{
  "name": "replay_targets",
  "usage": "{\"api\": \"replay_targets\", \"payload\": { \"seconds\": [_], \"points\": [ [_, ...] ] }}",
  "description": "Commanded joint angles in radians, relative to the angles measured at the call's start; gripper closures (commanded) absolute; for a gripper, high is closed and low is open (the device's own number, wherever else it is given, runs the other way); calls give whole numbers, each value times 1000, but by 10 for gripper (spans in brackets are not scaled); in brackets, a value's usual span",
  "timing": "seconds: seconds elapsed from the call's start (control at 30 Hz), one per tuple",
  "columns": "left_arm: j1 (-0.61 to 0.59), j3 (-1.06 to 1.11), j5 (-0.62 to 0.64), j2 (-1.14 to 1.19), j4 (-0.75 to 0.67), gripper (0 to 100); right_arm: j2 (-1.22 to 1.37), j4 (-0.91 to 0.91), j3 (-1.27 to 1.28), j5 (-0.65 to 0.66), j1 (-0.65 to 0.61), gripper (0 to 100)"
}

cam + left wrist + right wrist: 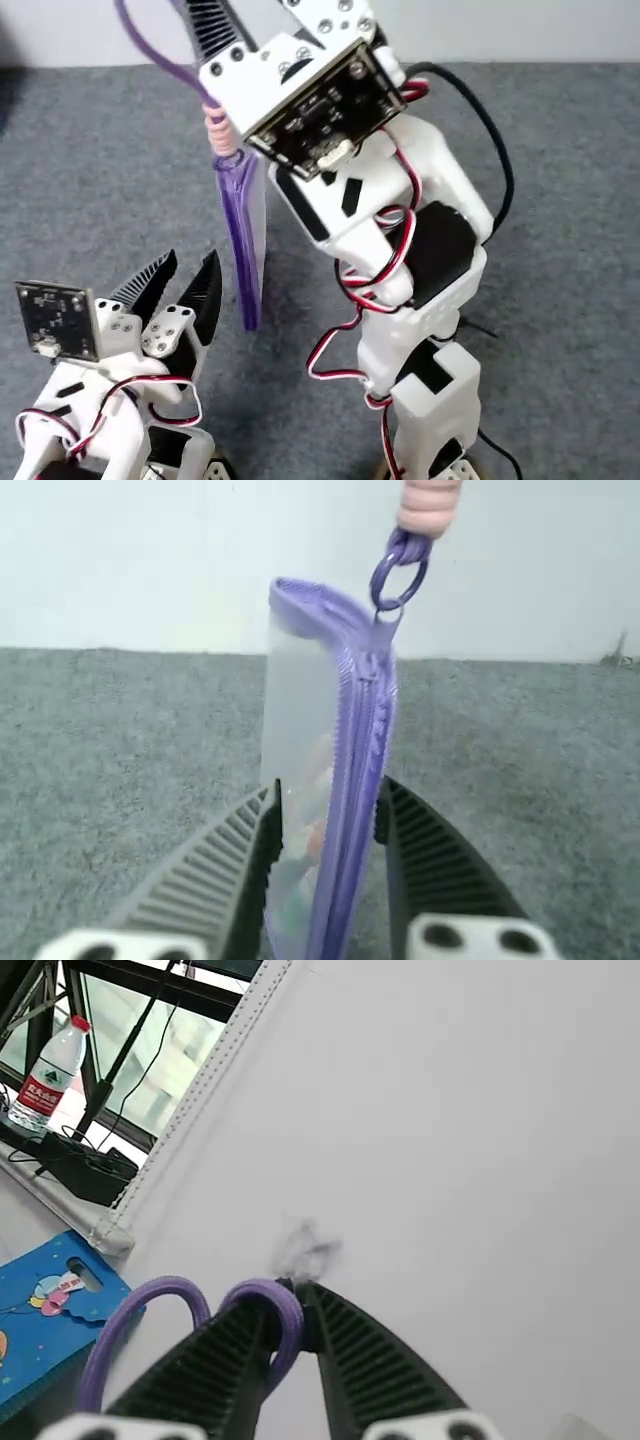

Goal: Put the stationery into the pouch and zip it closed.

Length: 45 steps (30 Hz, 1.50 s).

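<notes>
Because the purple pouch (320,780) hangs upright, its long axis vertical and its zipper (355,750) edge turned toward the left gripper (192,264), the coming move depends on that gripper's gap lining up with the narrow edge. The left gripper is partly open and holds nothing. From its wrist view the pouch's lower part sits between the two fingers, though I cannot tell whether either one touches it. In the high view the pouch's bottom end lies just beyond the fingertips, so this arm is the nearer one to the body of the pouch.

The right gripper (290,1295) is raised well above and pinched shut on the purple cord (165,1295). That cord runs down through a pink bead (222,130) to the ring (398,575) at the pouch's top corner. Faint coloured shapes inside are likely the stationery (310,830).

Grey, carpet-like surface (90,170) lies beneath, backed by a white wall (120,560). A water bottle (48,1075) stands far off in the room.
</notes>
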Motion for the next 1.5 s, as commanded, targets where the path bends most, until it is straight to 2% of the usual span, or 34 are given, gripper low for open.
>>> {"api": "replay_targets", "payload": {
  "seconds": [0.0,0.17,0.5,0.83,0.97,1.1,1.2,1.47],
  "points": [
    [6,-48,12,3,-23,835,-61,2,-38,11,-33,991],
    [6,-39,15,6,-58,783,-59,67,-38,11,-64,991],
    [6,-7,9,175,-215,783,-59,74,-38,11,-101,991],
    [8,47,9,279,-218,784,-59,68,-38,11,-108,991],
    [17,54,9,290,-219,855,-58,68,-38,11,-105,991],
    [95,54,12,285,-219,924,-33,67,-43,11,-102,991],
    [144,53,14,282,-233,987,-2,45,-41,5,-42,991],
    [135,18,17,279,-192,988,182,-186,-41,3,162,991]
  ]
}}
